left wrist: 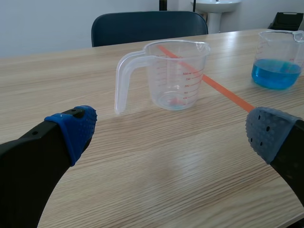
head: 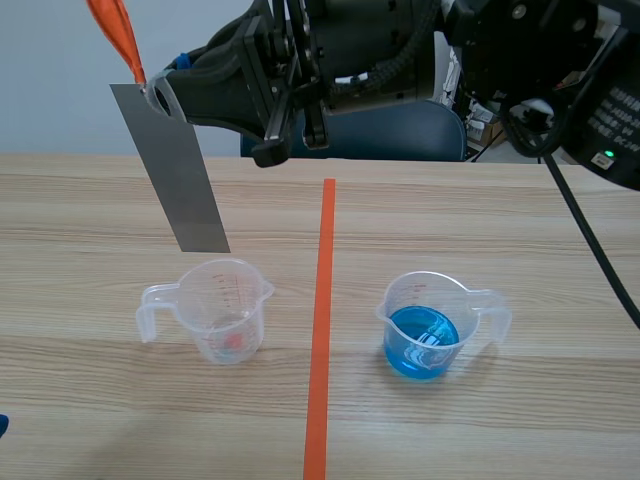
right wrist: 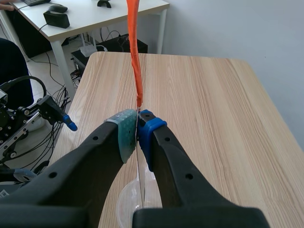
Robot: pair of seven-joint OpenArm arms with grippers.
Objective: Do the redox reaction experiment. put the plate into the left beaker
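A long grey metal plate (head: 180, 180) with an orange ribbon (head: 118, 30) at its top hangs tilted, its lower end just above the far rim of the empty clear left beaker (head: 215, 310). My right gripper (head: 160, 95), on the arm that reaches across from the right, is shut on the plate's top. In the right wrist view the gripper (right wrist: 137, 126) pinches the plate edge-on under the ribbon (right wrist: 134, 47), with the beaker (right wrist: 126, 202) below. My left gripper (left wrist: 171, 137) stands open and low over the table, holding nothing, with the empty beaker (left wrist: 173, 73) ahead of it.
A second beaker (head: 430, 325) holding blue liquid stands right of the orange tape line (head: 322, 330); it also shows ahead and to the right in the left wrist view (left wrist: 278, 59). A blue chair (head: 400, 130) stands behind the table's far edge.
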